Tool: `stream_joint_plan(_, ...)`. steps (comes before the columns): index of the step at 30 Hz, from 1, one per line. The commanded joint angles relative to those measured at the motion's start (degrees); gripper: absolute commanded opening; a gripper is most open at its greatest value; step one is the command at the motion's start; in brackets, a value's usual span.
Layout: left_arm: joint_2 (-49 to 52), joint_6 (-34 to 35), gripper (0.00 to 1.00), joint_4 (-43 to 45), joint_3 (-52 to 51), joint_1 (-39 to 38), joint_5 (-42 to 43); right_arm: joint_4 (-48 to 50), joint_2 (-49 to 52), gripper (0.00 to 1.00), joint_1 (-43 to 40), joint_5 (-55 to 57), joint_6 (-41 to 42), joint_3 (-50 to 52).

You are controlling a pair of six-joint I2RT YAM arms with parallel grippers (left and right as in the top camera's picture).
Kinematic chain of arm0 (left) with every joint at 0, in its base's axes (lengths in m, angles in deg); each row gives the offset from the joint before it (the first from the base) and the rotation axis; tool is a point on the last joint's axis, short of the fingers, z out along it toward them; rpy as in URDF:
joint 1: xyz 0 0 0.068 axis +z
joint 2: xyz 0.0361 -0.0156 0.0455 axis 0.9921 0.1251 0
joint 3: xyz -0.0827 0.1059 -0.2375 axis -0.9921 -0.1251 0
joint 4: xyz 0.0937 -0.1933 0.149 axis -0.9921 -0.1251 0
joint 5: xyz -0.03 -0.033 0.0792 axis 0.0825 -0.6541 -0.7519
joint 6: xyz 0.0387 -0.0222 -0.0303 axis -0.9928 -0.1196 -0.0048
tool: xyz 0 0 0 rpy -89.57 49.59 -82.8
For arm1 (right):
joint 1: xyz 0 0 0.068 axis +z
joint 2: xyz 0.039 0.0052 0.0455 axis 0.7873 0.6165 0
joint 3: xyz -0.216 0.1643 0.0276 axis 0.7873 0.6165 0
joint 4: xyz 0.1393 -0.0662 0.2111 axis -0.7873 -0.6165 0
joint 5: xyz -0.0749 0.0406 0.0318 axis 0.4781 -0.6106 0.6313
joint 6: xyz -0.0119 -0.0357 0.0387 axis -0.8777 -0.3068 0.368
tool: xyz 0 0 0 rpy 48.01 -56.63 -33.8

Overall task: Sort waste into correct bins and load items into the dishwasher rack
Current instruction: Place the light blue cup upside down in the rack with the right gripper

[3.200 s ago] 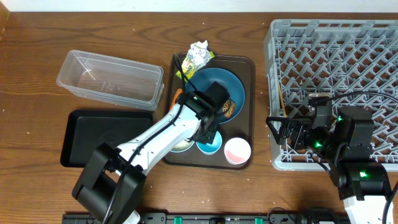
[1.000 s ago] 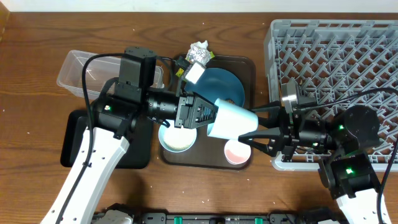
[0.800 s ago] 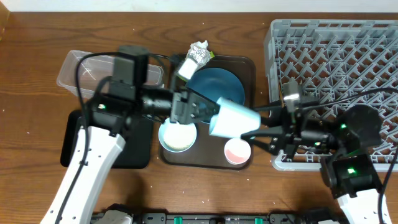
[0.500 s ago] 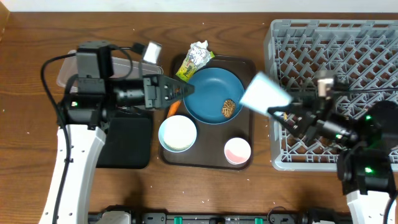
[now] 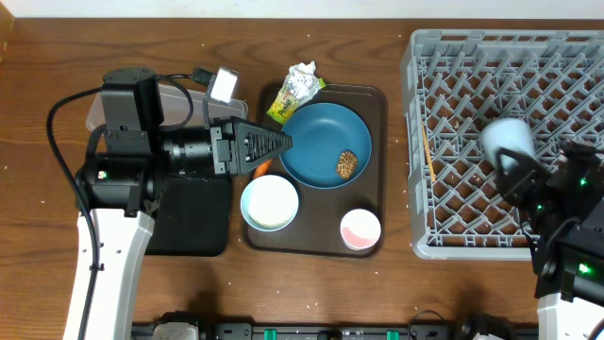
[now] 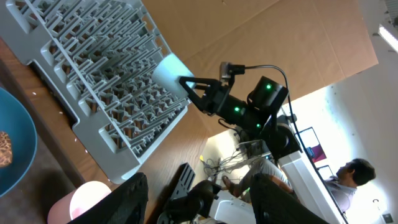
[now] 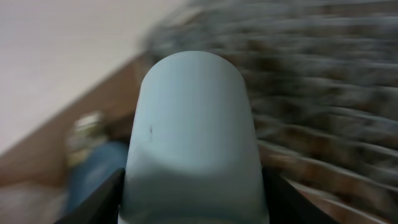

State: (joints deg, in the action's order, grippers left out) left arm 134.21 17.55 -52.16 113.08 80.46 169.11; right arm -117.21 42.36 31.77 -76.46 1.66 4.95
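White arm links [image 5: 106, 250], blk joints w/ green LEDs [image 5: 582, 269], blk cables [image 5: 68, 102].

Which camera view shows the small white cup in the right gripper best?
The right wrist view: the small white cup fills the frame and looks sharp. The overhead view shows it blurred above the grey plastic rack; the left wrist view shows it small and distant.

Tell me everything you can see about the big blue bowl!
The big blue bowl is round, smooth and dark blue all over, maybe glazed ceramic or plastic. It sits upright, open side up, on the far half of the brown tray. One bumpy brown food lump lies inside, towards the right. The crumpled wrapper lies by its far-left rim; whether they touch is hard to tell.
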Motion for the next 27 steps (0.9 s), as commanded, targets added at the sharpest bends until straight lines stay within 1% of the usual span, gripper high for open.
stream_joint_plan(1,-0.5,0.1,0.54,0.0,1.0,0.2,0.8,-0.8,-0.3,0.38,-1.2,17.4,-1.4,-1.1)
stream_joint_plan(5,-0.5,0.0,0.54,0.0,1.0,0.2,0.8,-2.3,1.4,0.39,-1.9,22.5,0.1,-1.1)
stream_joint_plan(7,-0.5,0.0,0.54,-0.1,1.0,0.2,0.8,-3.4,3.2,0.38,-2.7,23.2,1.5,-1.1)
stream_joint_plan(10,-0.5,-0.2,0.54,-0.4,1.0,0.2,0.8,-4.3,7.0,0.40,-4.0,23.1,2.1,-1.2)
stream_joint_plan(18,-0.5,-0.6,0.54,-0.9,1.0,0.2,-1.0,-9.0,15.8,0.40,-5.3,16.2,3.3,-4.4)
stream_joint_plan(23,-0.5,-1.9,0.54,-3.3,1.0,0.1,-2.7,-10.8,16.6,0.40,-5.3,16.0,3.3,-7.9)
stream_joint_plan(27,-0.5,-2.1,0.55,-3.9,1.0,0.1,-3.3,-15.3,16.5,0.39,-5.3,15.8,3.3,-13.8)
